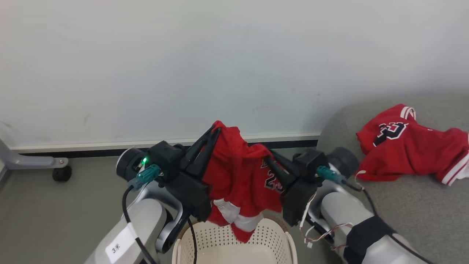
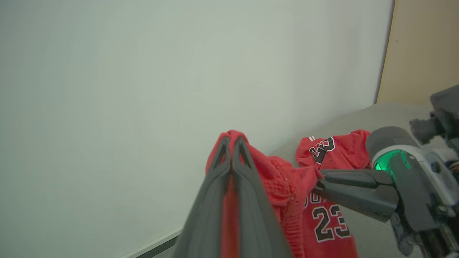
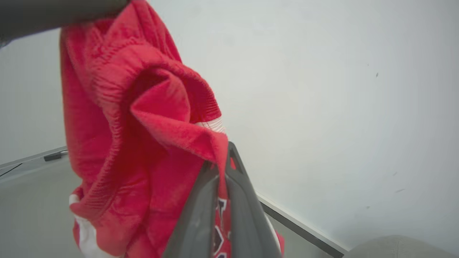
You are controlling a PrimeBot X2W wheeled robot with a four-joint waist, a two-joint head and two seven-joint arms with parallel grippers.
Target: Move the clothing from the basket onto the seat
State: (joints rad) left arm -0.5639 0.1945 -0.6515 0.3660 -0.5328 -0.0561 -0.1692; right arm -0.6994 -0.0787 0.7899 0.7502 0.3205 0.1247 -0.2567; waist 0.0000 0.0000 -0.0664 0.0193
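Clothing check: about halfway done, by the look of it. Got one red jersey (image 1: 410, 146) lying crumpled on the seat (image 1: 403, 220), over on the right. Got the red shorts (image 1: 238, 179) up in the air, hanging straight above the basket (image 1: 216, 238). Bottom hem dangling at the basket's mouth, can't tell whether fully clear of it.

Pinched at both top corners: left gripper (image 1: 213, 131) clamped tight on the higher one, right gripper (image 1: 268, 159) clamped tight on the lower one. Fabric bunched between the fingers in both wrist views. So, strung roughly left to right between the two, sagging in the middle, tilted down toward the right.

Now the bit that matters: need to go right to reach the seat. Just beside the right arm, well apart from the left. Probably means swinging the whole bundle rightward, right arm alone, left letting go. Worth watching that hem near the basket, and maybe not dumping the shorts right on top of the jersey. Plain wall (image 1: 220, 55) behind, grey floor (image 1: 55, 220) below.
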